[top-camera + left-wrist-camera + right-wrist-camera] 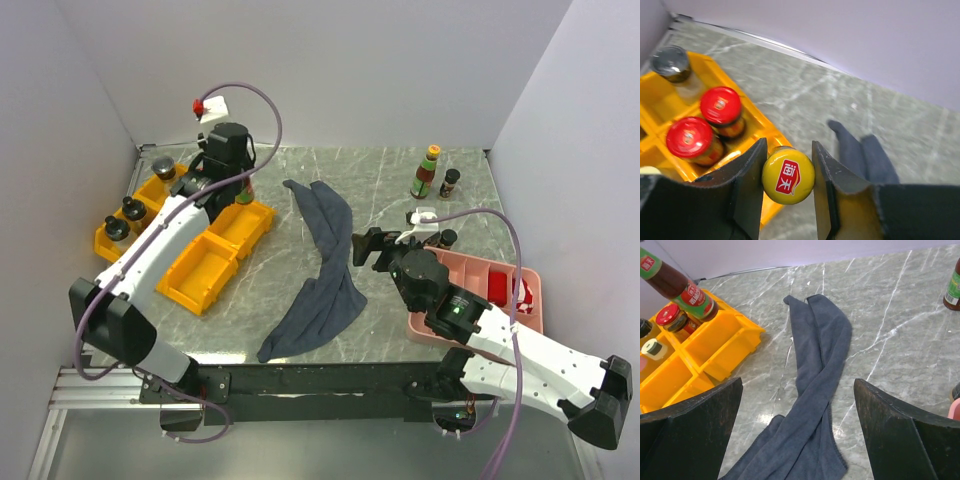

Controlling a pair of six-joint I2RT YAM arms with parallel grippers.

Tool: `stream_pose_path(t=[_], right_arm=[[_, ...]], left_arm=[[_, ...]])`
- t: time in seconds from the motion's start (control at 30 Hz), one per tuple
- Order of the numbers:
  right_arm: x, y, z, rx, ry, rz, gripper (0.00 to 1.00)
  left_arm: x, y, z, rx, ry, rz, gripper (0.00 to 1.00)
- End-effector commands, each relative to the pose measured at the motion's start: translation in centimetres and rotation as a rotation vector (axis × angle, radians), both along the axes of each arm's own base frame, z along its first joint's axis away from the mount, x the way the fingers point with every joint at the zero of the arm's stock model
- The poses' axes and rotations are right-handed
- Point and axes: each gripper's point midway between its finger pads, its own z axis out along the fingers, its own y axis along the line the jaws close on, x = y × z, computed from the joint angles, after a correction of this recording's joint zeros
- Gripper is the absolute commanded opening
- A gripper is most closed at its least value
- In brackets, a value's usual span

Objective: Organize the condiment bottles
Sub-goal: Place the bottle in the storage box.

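Left gripper (788, 149) holds bottle (788, 176) beside red-lidded jars (720, 106).

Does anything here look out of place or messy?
Yes: a grey-blue cloth lies rumpled and twisted across the middle of the table, between the yellow bins and the pink tray. It looks dropped rather than laid flat.

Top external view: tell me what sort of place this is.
Most likely a robot test cell, not a kitchen: plain white walls box in a marble-look table, a left arm and right arm are bolted at its near edge, and condiment bottles sit in yellow bins.
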Motion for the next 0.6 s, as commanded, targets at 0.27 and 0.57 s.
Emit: stream_pose_path(t=[0.27, 0.57], right_arm=[[0.1, 0.0, 0.7, 0.017, -0.021, -0.003, 1.0], [0.3, 0.0, 0.4, 0.007, -0.02, -0.006, 1.0]], left_arm=[[5.1, 1.9, 0.7, -0.041, -0.125, -0.002, 0.01], [6.0, 2.5, -4.4, -0.021, -0.039, 0.033, 0.01]])
